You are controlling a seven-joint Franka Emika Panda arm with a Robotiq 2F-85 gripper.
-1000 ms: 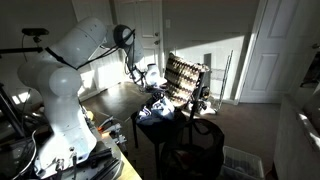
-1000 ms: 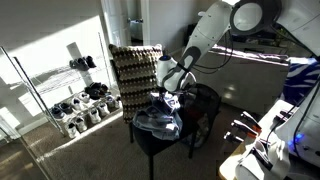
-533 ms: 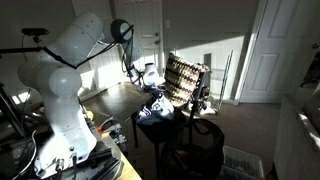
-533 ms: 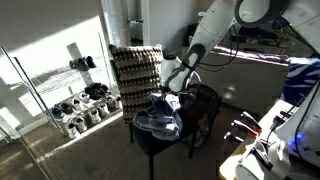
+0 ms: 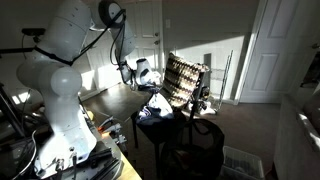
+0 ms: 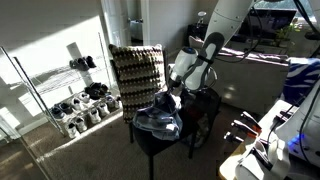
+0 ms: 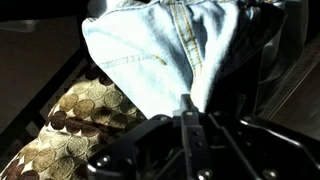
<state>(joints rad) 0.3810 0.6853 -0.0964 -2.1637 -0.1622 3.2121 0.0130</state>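
Observation:
A light blue denim garment (image 7: 160, 45) fills the top of the wrist view, and my gripper (image 7: 190, 102) is shut on a fold of it. In both exterior views the garment (image 5: 155, 108) (image 6: 158, 118) lies in a heap on the seat of a black chair (image 6: 150, 142), with one part pulled upward. My gripper (image 5: 150, 87) (image 6: 174, 95) hangs just above the heap, pinching that raised part. How much of the cloth is off the seat is hidden in shadow.
A brown cloth patterned with circles (image 5: 186, 80) (image 6: 135, 68) (image 7: 85, 115) is draped over the chair's backrest. A shoe rack (image 6: 85, 98) lines the sunlit wall. A black mesh laundry hamper is beside the chair. White doors (image 5: 285, 50) stand farther off.
The jaws closed on the denim. The arm then rose, drawing the wrist up and lifting a part of the garment from the heap.

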